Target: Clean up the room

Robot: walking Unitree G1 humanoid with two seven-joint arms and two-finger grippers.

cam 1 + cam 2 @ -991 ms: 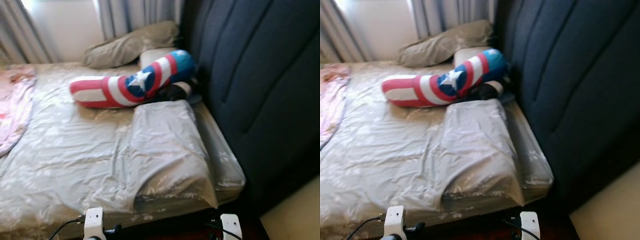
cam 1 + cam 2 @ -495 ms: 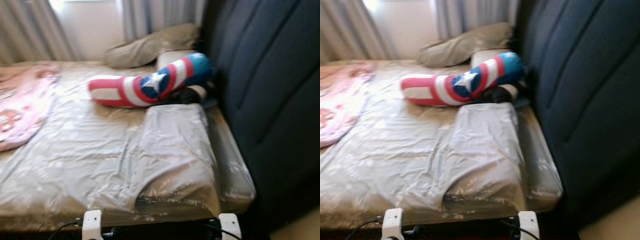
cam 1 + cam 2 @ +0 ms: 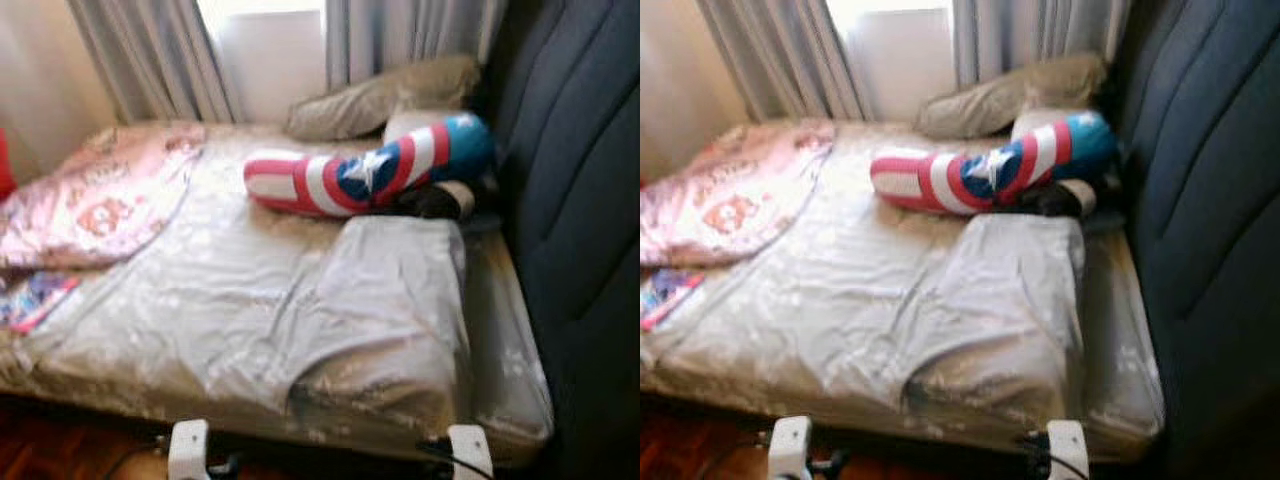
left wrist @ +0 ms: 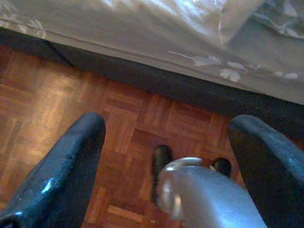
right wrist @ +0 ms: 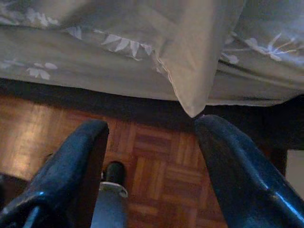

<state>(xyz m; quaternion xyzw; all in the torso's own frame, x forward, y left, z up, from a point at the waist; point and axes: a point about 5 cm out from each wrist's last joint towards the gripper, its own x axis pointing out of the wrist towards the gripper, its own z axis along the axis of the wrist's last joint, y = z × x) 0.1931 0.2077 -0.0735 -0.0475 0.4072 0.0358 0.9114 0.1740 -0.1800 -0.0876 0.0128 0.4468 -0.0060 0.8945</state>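
Room: bed [image 3: 200,330] under a creased, shiny grey sheet, grey curtains [image 3: 150,60] behind, dark padded headboard [image 3: 580,200] on the right.
Far left: pink printed blanket [image 3: 95,195] rumpled, its edge cut off; something colourful below it, too blurred to name.
Middle: long bolster [image 3: 370,175] in red and white stripes with a star, lying across the sheet.
Behind it: flat olive pillow [image 3: 380,95].
Left gripper [image 4: 166,156]: fingers spread, empty, over parquet floor [image 4: 57,109].
Right gripper [image 5: 149,156]: likewise apart, empty, a sheet corner [image 5: 192,102] hanging just above.

grey curtains [image 3: 160,60], dark padded headboard [image 3: 580,170], parquet floor [image 4: 57,104]
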